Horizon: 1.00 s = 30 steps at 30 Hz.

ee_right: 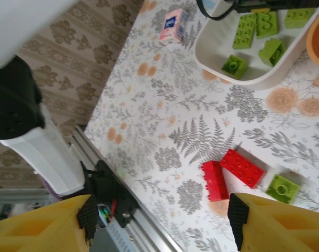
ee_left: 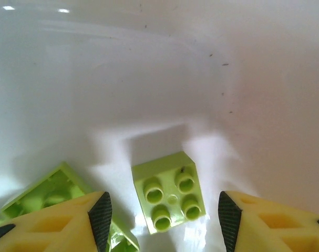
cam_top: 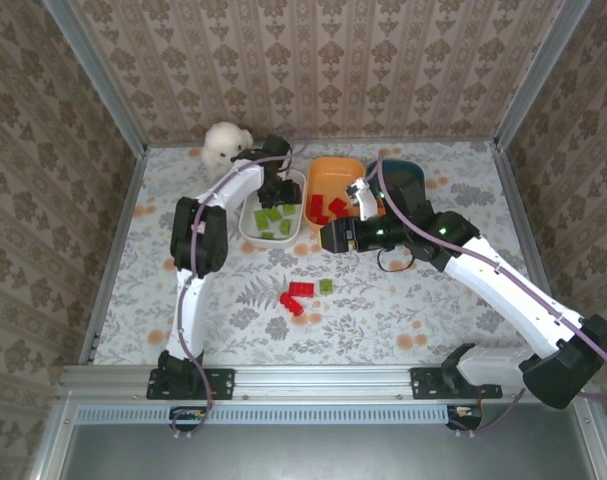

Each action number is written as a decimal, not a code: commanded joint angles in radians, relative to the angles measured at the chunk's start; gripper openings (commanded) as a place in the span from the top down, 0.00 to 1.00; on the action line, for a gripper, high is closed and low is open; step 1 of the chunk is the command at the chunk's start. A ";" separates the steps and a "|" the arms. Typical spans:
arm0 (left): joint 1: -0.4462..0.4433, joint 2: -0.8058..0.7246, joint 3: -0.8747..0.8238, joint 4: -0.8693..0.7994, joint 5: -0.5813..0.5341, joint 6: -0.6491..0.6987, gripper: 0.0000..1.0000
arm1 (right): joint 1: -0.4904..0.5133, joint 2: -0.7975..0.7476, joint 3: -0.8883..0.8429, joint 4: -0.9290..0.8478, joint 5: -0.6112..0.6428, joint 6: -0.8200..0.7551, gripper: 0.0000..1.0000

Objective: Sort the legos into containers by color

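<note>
Left gripper [ee_left: 164, 220] open over green brick [ee_left: 170, 191] in white dish [cam_top: 268, 241]; loose red bricks [cam_top: 295, 296] just nearside of dish, right gripper [ee_right: 162, 215] open, empty, looks nearer.

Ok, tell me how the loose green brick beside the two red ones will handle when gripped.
The green brick looks like hard moulded plastic, so it should stay stiff when pinched. It is tiny next to the white dish, so probably very light. Boxy and lying flat, it shouldn't roll, though glossy sides might slip.
</note>
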 commanded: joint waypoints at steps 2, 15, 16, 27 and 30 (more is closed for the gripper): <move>-0.007 -0.188 -0.001 0.010 -0.017 -0.072 0.38 | 0.070 0.057 0.056 -0.131 0.115 -0.164 0.32; 0.037 -0.963 -0.686 0.210 0.013 -0.256 0.28 | 0.352 0.430 0.059 -0.196 0.286 -0.298 0.31; 0.037 -1.040 -0.752 0.212 0.024 -0.266 0.28 | 0.364 0.459 0.068 -0.192 0.293 -0.296 0.31; 0.018 -1.744 -1.158 0.076 0.119 -0.436 0.27 | 0.396 0.674 0.149 -0.149 0.325 -0.285 0.37; 0.017 -1.859 -1.176 -0.057 0.108 -0.466 0.28 | 0.396 0.715 0.178 -0.159 0.352 -0.292 0.40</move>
